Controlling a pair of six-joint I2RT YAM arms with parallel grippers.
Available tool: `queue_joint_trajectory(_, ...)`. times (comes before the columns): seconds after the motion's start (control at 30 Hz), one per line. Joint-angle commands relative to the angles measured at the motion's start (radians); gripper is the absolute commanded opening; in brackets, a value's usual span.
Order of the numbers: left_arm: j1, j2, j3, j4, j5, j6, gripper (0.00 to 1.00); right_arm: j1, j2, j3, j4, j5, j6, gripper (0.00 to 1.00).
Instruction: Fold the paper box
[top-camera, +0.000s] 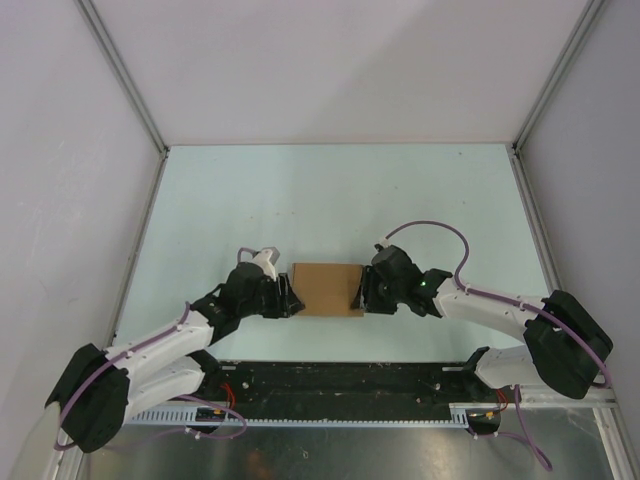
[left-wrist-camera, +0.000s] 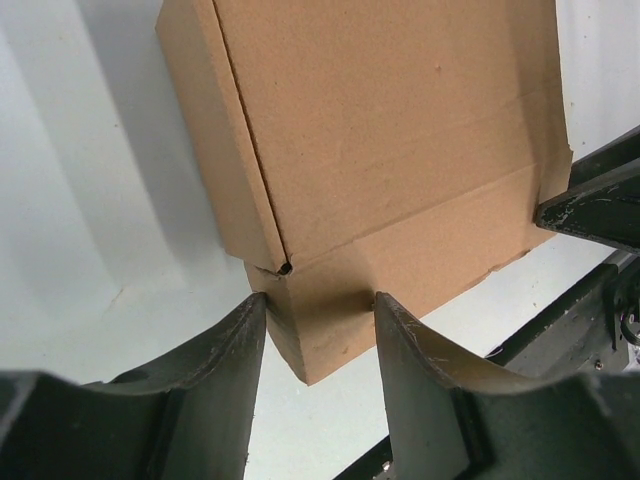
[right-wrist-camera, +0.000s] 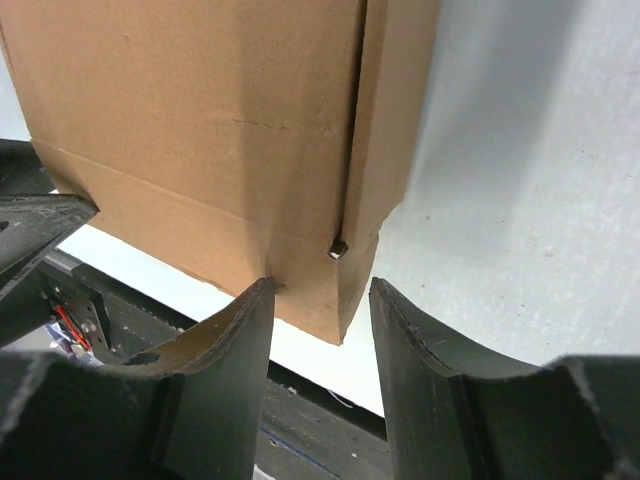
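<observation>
**Top view: both grippers meet the box at its two ends**

You see the brown box (top-camera: 327, 288) lying flat on the pale table (top-camera: 300, 190). It sits in the middle from left to right, closer to the near edge than to the far one. Its wide face points up.

Your left gripper (top-camera: 288, 297) is at the left end of the box. Your right gripper (top-camera: 362, 290) is at the right end. The two arms reach in from the near corners and point at each other, with the box between them.

From the left wrist, you see a corner of the box pushed in between the two fingers (left-wrist-camera: 235, 350). The card touches both fingers, but the left gripper is not yet clamped on the box. A fold line runs across the box face, and a narrow side wall stands along one edge. A dark finger of the right gripper shows at the far end of the box.

From the right wrist, you see another corner of the box between the fingers (right-wrist-camera: 245, 340). One finger touches the card. The other is just beside it. You cannot tell if this gripper is pinching the box or only sits around it.
</observation>
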Motion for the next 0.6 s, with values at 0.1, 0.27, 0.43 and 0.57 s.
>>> queue_joint_trajectory(0.1, -0.009, 0.015, -0.005, 0.036, -0.014, 0.014, 0.52, 0.006, -0.005, 0.003, -0.047, 0.055, -0.030, 0.49)
queue_joint_trajectory(0.27, -0.009, 0.018, -0.011, 0.036, -0.020, 0.017, 0.51, 0.008, 0.003, 0.003, -0.060, 0.071, -0.039, 0.48)
queue_joint_trajectory(0.43, -0.007, 0.024, -0.014, 0.039, -0.030, 0.016, 0.51, 0.008, 0.019, 0.003, -0.046, 0.080, -0.048, 0.47)
queue_joint_trajectory(0.57, -0.007, 0.031, -0.010, 0.041, -0.030, 0.019, 0.50, 0.008, 0.033, 0.003, -0.029, 0.084, -0.054, 0.43)
